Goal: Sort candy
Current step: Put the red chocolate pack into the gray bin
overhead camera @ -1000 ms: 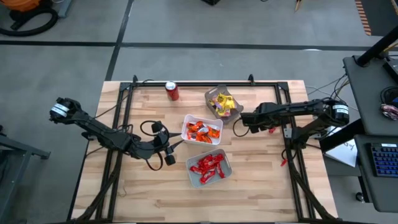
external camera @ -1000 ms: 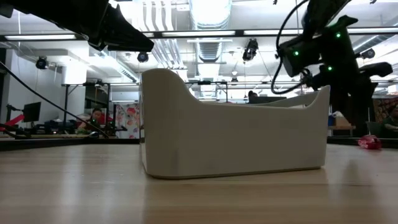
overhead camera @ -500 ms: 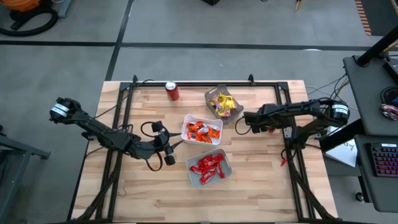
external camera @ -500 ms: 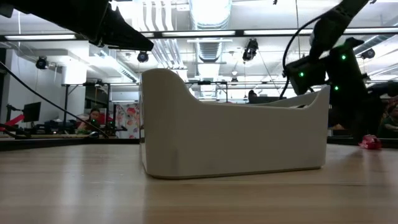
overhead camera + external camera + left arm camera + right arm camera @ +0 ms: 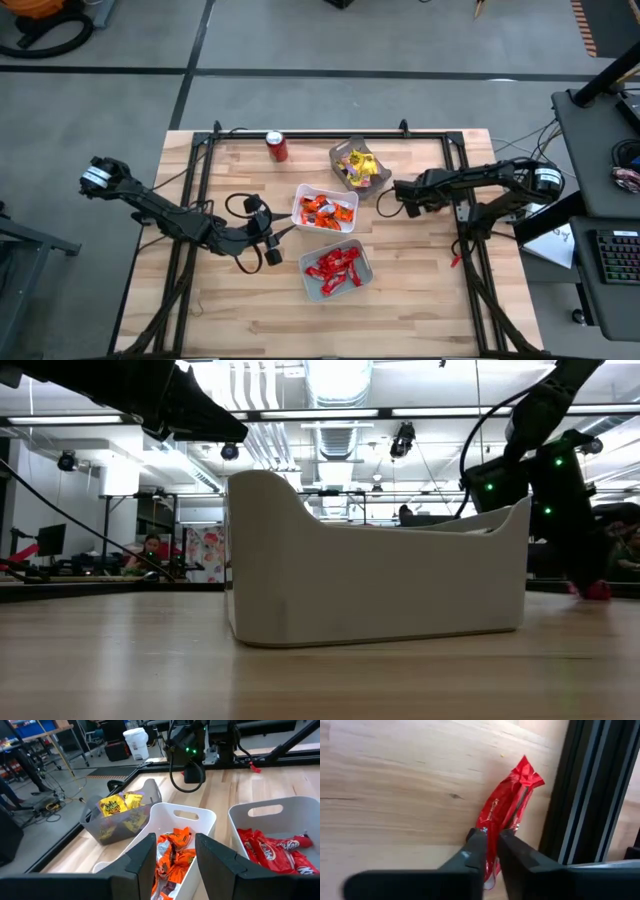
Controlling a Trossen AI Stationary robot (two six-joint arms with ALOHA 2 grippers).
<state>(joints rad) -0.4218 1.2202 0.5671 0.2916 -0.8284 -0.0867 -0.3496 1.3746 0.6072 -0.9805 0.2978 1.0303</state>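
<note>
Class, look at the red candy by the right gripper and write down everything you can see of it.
The red candy is a long, shiny wrapped sweet with faint print and a crimped, flared end. It lies flat on the bare wooden table, beside the black metal rail, outside the trays. The right gripper is down on it, its fingers closed around the near end of the wrapper. In the low view it shows as a red patch under that arm.

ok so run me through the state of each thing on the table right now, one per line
Right hand: closed on a red candy lying on the table beside the black rail.
Left hand: open, empty, facing the trays.
Grey tray: holds yellow candy.
White middle tray: holds orange candy.
Near tray: holds red candy.
Soda can: upright.
</note>
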